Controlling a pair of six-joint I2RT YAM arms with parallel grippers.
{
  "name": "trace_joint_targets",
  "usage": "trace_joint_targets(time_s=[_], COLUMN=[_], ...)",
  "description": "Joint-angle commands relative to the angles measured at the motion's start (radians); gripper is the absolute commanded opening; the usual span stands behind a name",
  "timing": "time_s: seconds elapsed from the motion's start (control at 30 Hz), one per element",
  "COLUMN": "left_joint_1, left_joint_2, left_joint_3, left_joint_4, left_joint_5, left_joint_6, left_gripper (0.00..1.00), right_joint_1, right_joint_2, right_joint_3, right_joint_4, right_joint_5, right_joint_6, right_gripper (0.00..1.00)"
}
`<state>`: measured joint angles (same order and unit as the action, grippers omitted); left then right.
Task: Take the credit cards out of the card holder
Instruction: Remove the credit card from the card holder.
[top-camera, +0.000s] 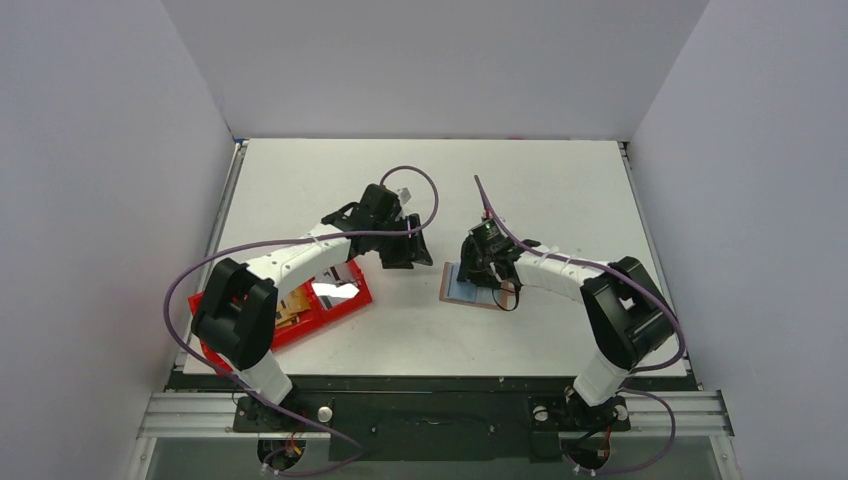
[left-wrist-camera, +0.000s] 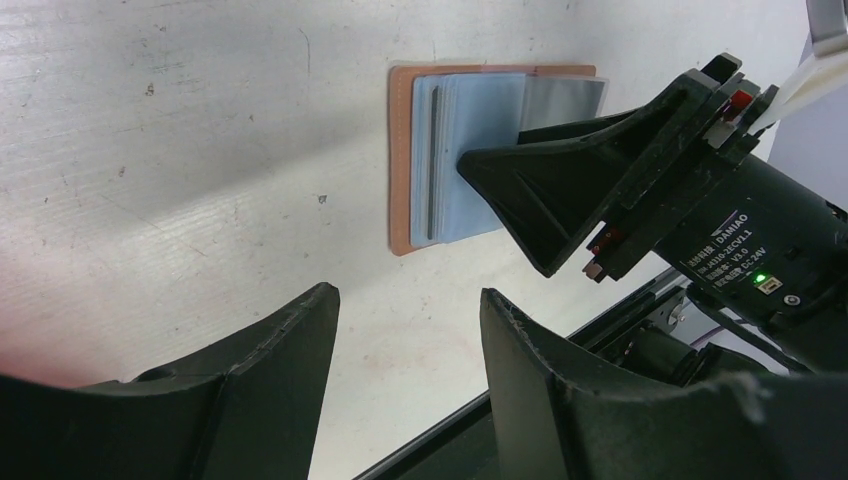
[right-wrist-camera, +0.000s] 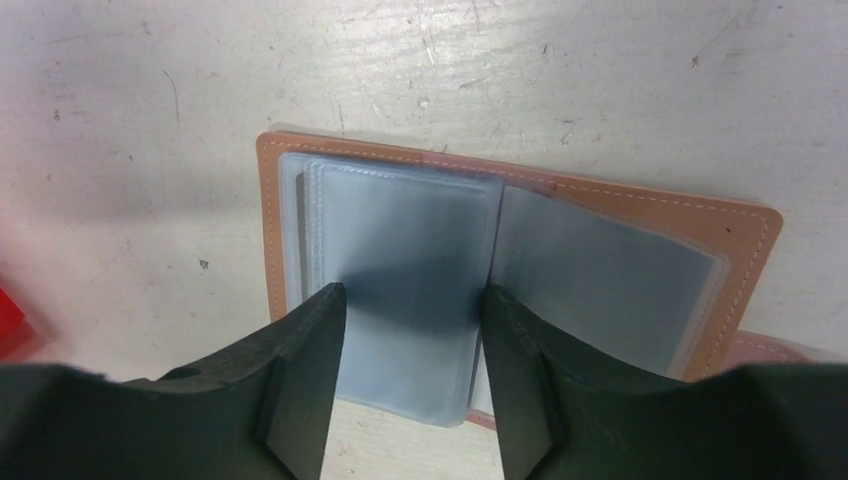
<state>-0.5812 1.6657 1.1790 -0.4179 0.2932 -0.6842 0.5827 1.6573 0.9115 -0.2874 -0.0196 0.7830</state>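
The white desk carries everything I'm working with. At its near left sits the red tray. Something pale and shiny lies in it, which I take for a card already out, though from above I can't be sure. Right of centre the card holder lies opened flat on the desk, tan leather down and clear sleeves facing up.

Of the credit cards, I read the grey face on the right-hand page as one tucked in its sleeve. The left-hand stack of sleeves looks thick enough to hold more, but I can't count them.

My right pincer is down over that left stack, released. Its jaws stand apart, with the tips on or just above the top sleeve and nothing caught between them. My left pincer hangs between the tray and the holder, also released and empty.

To do this step well, I'd bring the left pincer down on the bare leather edge to pin the holder so it can't slide. Then I'd work the right tips to a sleeve mouth and nip only the card's exposed edge. The pull should be low and along the slot. If plastic gets pinched with the card, I expect the whole holder to lift.
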Motion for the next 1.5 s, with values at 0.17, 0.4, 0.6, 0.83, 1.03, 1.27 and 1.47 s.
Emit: trace_joint_targets(time_s=[0.17,0.4,0.6,0.83,1.03,1.27,1.47], left_joint_1=[-0.009,-0.012,-0.021,-0.054,-0.066,-0.081,-0.085], left_joint_2=[0.025,0.045,0.088,0.157,0.194,0.236,0.249], left_joint_3=[0.021,-0.018,-0.026,-0.001,0.010,0.025,0.038], left_joint_4=[0.059,0.090,0.152,0.179,0.171,0.181,0.165], left_joint_5=[-0.006,-0.002,0.055,0.070,0.050,0.057,0.039], left_joint_6=[-0.040,-0.071,-0.095,-0.112,-0.111,-0.114,-0.112], left_gripper=[0.52,0.51,0.42,0.34,0.31,0.28,0.11], right_joint_1=[0.002,0.005,-0.001,-0.013,-0.026,-0.035,-0.050], right_joint_2=[0.050,0.069,0.102,0.118,0.115,0.094,0.038], right_joint_3=[-0.027,-0.047,-0.077,-0.095,-0.111,-0.121,-0.069], right_joint_4=[0.084,0.145,0.207,0.224,0.238,0.262,0.213], right_joint_5=[-0.095,-0.187,-0.255,-0.271,-0.283,-0.321,-0.340], right_joint_6=[-0.051,-0.057,-0.046,-0.051,-0.051,-0.047,-0.055], right_gripper=[0.20,0.07,0.00,0.00,0.00,0.00,0.10])
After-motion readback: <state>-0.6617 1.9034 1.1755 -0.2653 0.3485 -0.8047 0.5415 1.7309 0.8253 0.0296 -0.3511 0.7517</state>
